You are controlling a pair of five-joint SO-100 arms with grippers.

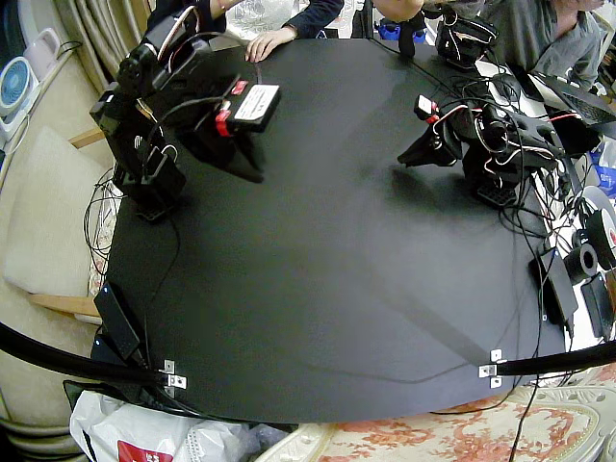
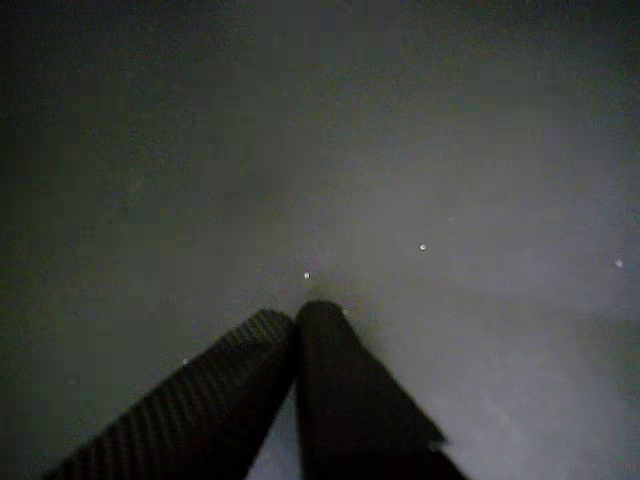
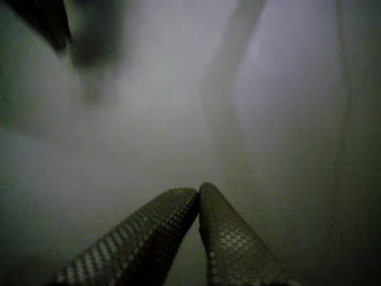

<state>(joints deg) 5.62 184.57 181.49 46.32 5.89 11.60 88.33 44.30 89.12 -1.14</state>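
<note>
Black and flat, the table (image 1: 318, 289) is the thing closest to both claws. It fills the middle of the fixed view, and both arms stand on it, well apart.

The right claw (image 1: 252, 171) hangs near the far corner of the table and points down at the black top. A white label (image 1: 256, 102) with a red bit beside it sits on the right arm (image 1: 144, 125), just above the claw. The left claw (image 1: 406, 160) is low over the table on the other side, and it points toward the middle. The left arm (image 1: 491, 144) behind it is folded down, with red and white wires (image 1: 500, 159) on it.

In a wrist view, two dark fingers (image 2: 340, 400) are pressed together, tip to tip, with the grey table top right under them. A few tiny white specks (image 2: 422, 246) lie on the table near the tips. In a wrist view, two bumpy fingers (image 3: 229, 238) are also pressed together. The rest of that picture is too blurry to make out. So both claws are together.

A person's hand (image 1: 269, 43) rests on the far edge of the table. A small black box (image 1: 117, 320) lies at the near corner on the right arm's side. Off the table there is a little fan (image 1: 14, 85), and a white bag (image 1: 125, 433) sits on the floor.
</note>
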